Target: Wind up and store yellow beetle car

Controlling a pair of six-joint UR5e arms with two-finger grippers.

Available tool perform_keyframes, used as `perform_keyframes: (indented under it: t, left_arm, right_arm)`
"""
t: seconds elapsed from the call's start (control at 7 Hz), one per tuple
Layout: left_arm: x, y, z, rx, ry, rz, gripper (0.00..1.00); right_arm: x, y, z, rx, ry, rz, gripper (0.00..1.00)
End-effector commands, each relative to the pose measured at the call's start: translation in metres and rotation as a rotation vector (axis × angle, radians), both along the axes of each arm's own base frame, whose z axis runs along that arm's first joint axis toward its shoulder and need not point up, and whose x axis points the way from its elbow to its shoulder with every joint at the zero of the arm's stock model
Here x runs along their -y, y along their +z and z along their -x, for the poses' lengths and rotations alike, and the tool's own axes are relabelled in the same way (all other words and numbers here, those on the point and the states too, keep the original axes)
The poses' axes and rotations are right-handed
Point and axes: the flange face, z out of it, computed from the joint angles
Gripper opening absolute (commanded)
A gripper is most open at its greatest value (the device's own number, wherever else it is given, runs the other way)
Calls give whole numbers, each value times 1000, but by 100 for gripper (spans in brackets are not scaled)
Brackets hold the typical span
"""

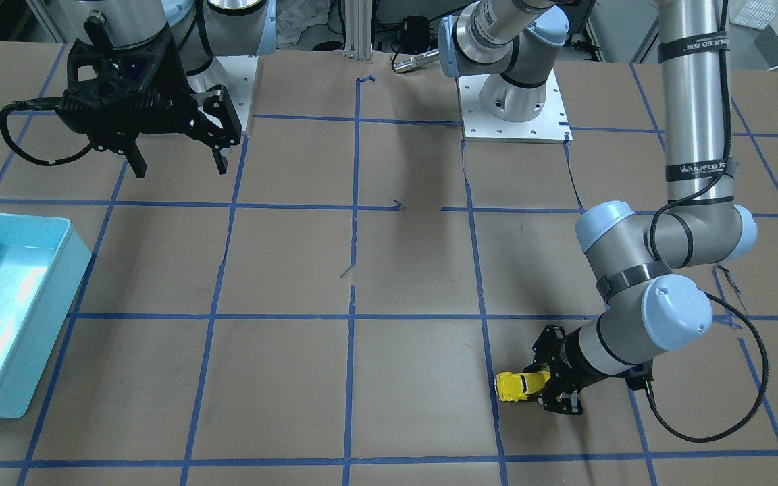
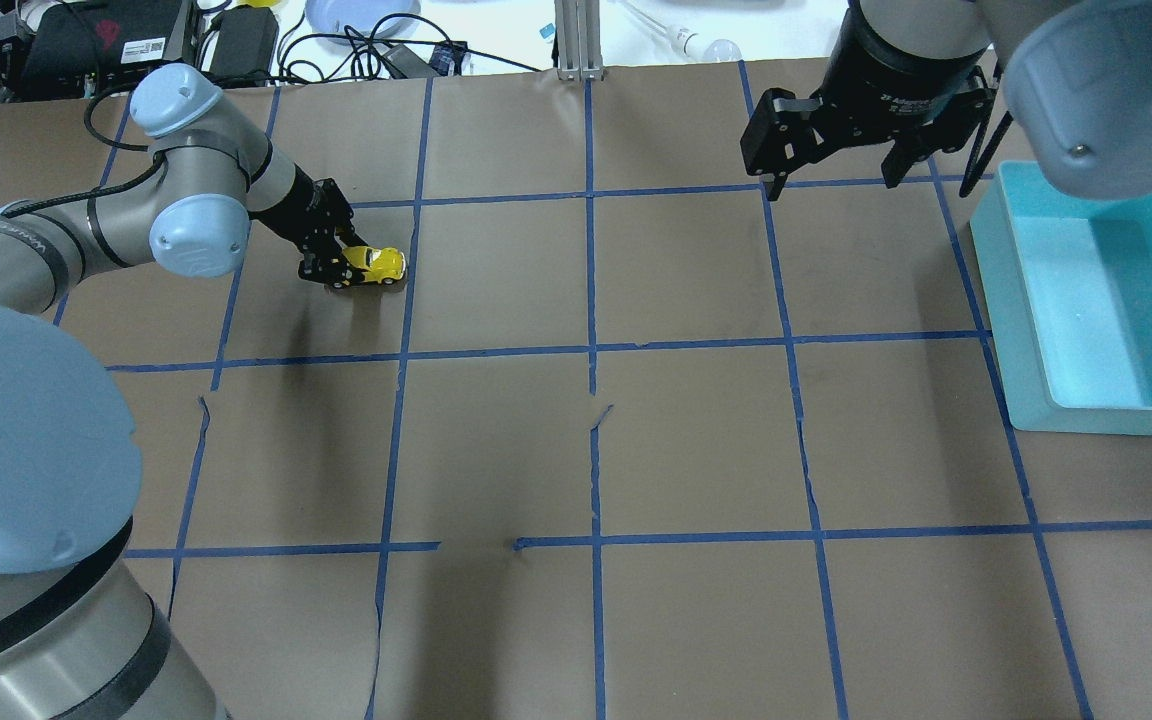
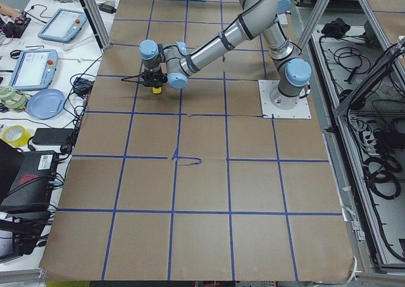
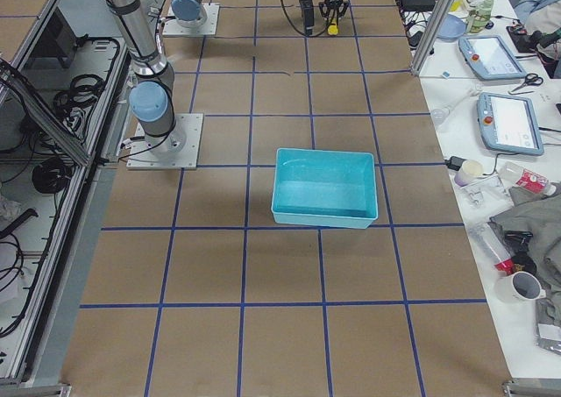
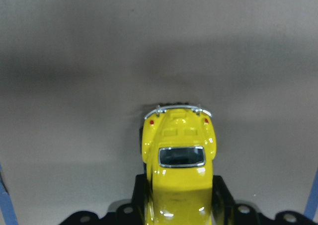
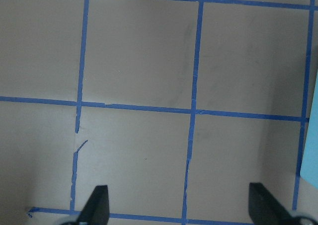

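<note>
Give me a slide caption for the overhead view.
Left gripper clamps the yellow beetle car on the table while the open right gripper hovers near the turquoise bin.

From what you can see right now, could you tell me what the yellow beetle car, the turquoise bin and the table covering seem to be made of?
Yellow beetle car: glossy paint with sharp highlights, silvery bumper; die-cast metal or hard plastic, unclear which. Turquoise bin: smooth, faintly shiny walls, probably moulded plastic. Table covering: matte brown paper, untorn, with the blue tape broken in places.
</note>
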Motion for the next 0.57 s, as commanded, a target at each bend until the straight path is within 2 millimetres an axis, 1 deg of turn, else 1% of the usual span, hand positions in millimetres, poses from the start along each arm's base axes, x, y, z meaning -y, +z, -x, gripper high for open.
perform_keyframes:
  t: [0.0, 0.14, 0.43]
  left_arm:
    - [0, -1, -16, 0, -2, 3, 0]
    - [0, 0, -20, 17, -17, 7, 0]
    - [-1, -1, -37, 16, -21, 11, 0]
  right_arm:
    - [0, 0, 0, 2, 0, -1, 100]
    - [0, -1, -1, 3, 2, -2, 100]
    - [-1, 0, -1, 4, 2, -1, 100]
